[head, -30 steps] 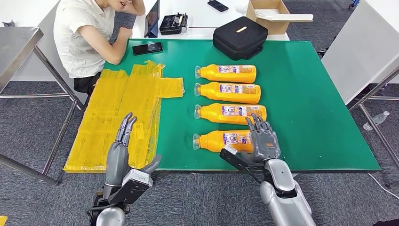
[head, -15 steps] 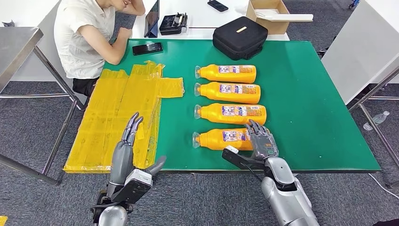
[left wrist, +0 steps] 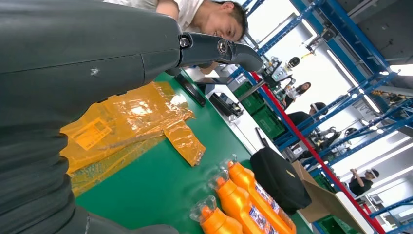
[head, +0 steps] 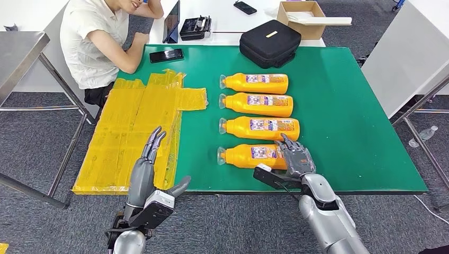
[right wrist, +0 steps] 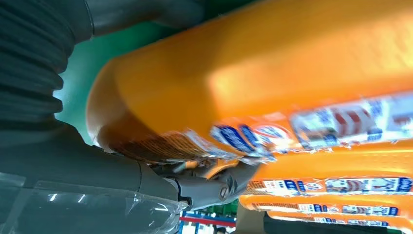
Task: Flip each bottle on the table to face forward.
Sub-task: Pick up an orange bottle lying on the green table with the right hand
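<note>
My right hand (head: pixel 295 157) has slid down onto the nearest bottle (head: pixel 249 157), lower centre; fingers wrap its base end, thumb under, so the flip can start. My left hand (head: pixel 151 169) has edged right, open, empty, lower left. Bottle lies near the table (head: pixel 360 132) front edge; bare green to its right.

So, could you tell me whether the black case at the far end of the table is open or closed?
Closed: the black case lies flat on the green table with its lid down.
</note>
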Controlling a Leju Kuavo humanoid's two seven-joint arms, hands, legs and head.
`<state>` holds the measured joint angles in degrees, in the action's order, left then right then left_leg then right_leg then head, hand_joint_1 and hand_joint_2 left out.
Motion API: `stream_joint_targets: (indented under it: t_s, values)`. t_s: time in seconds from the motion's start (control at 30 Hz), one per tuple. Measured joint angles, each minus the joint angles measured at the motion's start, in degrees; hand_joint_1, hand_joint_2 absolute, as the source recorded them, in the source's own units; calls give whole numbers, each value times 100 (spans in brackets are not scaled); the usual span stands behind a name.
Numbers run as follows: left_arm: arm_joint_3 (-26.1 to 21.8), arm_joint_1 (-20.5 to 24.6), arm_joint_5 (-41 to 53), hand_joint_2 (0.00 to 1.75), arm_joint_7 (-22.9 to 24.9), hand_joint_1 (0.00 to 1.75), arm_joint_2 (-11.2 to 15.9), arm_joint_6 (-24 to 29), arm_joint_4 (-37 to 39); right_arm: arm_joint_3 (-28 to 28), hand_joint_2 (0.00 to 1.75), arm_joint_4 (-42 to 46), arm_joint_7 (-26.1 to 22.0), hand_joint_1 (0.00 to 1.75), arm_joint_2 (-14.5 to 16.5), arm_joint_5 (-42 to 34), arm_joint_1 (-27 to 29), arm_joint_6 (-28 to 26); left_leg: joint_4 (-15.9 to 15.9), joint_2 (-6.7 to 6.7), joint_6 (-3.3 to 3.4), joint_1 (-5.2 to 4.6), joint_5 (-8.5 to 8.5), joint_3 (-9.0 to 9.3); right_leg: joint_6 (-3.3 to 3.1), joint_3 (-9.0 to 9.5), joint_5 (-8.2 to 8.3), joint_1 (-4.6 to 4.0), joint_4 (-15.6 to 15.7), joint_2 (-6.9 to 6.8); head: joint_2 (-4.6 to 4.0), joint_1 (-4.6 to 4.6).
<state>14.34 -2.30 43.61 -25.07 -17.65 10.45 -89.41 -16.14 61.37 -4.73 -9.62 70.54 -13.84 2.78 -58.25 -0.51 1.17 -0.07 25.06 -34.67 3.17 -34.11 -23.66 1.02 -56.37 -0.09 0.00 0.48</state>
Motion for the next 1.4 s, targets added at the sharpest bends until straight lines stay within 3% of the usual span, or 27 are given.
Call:
stream_joint_targets:
  t_s: [0.8, 0.93, 1.1, 1.4]
  values:
    - [134, 63, -162, 175, -69, 0, 22, -27, 100, -184, 175, 146, -147, 175, -510, -895, 184, 161, 0, -2, 3, 0, 4, 26, 0, 25, -1, 0, 6, 0, 0, -1]
    - [132, 63, -523, 175, -61, 0, 22, -277, 104, -163, 175, 373, -286, 175, -565, -1266, 365, 158, 0, 1, 3, 0, 5, 27, 0, 26, -1, -1, 6, 1, 0, -1]
    - [73, 56, -1569, 175, 119, 0, 21, -963, 154, -30, 175, 897, -523, 175, -573, -1952, 764, 160, 0, 2, 3, 1, 6, 18, 0, 21, -1, -2, 4, 1, 0, -2]
    - [21, 54, -2033, 175, 254, 0, 15, -1265, 217, 66, 175, 1261, -662, 175, -545, -2213, 1057, 205, 0, 4, 2, 1, 6, 12, 0, 15, -1, -2, 4, 3, 0, 0]
